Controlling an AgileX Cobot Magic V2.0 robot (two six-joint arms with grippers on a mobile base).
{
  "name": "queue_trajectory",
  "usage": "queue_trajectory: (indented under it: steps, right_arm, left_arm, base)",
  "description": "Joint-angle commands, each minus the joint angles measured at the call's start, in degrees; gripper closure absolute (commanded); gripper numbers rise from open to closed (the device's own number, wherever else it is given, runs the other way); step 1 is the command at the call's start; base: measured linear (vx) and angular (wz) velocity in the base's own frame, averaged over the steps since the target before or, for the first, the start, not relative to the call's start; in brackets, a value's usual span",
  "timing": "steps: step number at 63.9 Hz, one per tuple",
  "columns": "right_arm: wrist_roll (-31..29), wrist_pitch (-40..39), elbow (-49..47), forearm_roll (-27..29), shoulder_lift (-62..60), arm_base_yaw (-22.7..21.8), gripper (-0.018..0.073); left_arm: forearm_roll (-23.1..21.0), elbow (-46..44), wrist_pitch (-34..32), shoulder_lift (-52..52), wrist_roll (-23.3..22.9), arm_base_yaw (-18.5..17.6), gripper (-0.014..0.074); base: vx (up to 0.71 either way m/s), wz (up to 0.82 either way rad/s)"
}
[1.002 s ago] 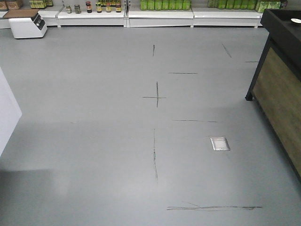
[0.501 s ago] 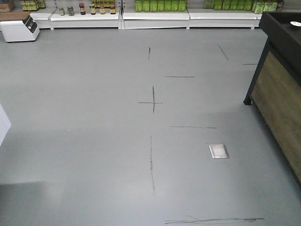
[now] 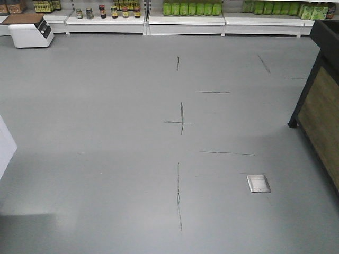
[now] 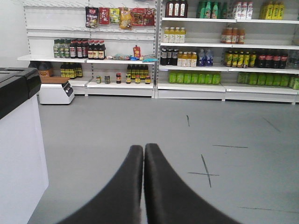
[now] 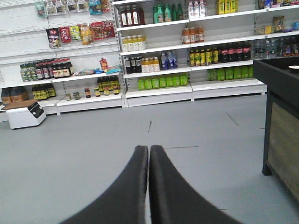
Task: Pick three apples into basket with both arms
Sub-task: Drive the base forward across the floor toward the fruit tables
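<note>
since both pairs of jaws sit pressed tip to tip with nothing between them, neither arm carries anything: left jaws clenched on air in the left wrist view, right jaws the same in the right wrist view. past the tips there is only bare grey floor (image 3: pixel 106 137) with thin pen marks, one a cross (image 3: pixel 181 121), and a small metal floor plate (image 3: pixel 258 183). further out, store shelves (image 4: pixel 196 46) of bottles and jars run along the back wall, with a white machine (image 3: pixel 32 30) at the low end. a white cabinet (image 4: pixel 21 154) sits at the left edge of the left wrist view and a dark wood-panelled bench (image 5: pixel 280 135) at right. apples: not in any view. basket: not in any view either. can't tell whether they sit on that bench, its top is hardly visible. judging from the task alone: apples are likely firm, fairly hefty for their size, with smooth skin so a bit slippery, and they bruise under a hard pinch. best hold is probably across the widest part, one pad each side, closing gently, not over stem or base where a round fruit can squirt out. both jaws need releasing wide before any pick.
</note>
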Motion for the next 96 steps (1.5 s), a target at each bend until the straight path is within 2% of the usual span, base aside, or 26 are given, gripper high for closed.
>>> queue_trajectory:
  steps: [1,53,96]
  right_arm:
    - [-0.6,-3.9,0.7,-0.5,-0.6,-0.4,0.0564]
    - [-0.6,-3.9,0.7,-0.5,-0.6,-0.4,0.0564]
    - [-0.6,-3.9,0.7,-0.5,-0.6,-0.4,0.0564]
  left_arm:
    - [-0.5,1.3,-4.0,-0.7,-0.2,-0.1,0.0603]
    - [-0.5,1.3,-4.0,-0.7,-0.2,-0.1,0.0603]
    - [-0.5,1.3,-4.0,-0.7,-0.2,-0.1,0.0603]
  base:
    - [0.17,0.00]
    - [0.20,-0.02]
    - [0.21,-0.23]
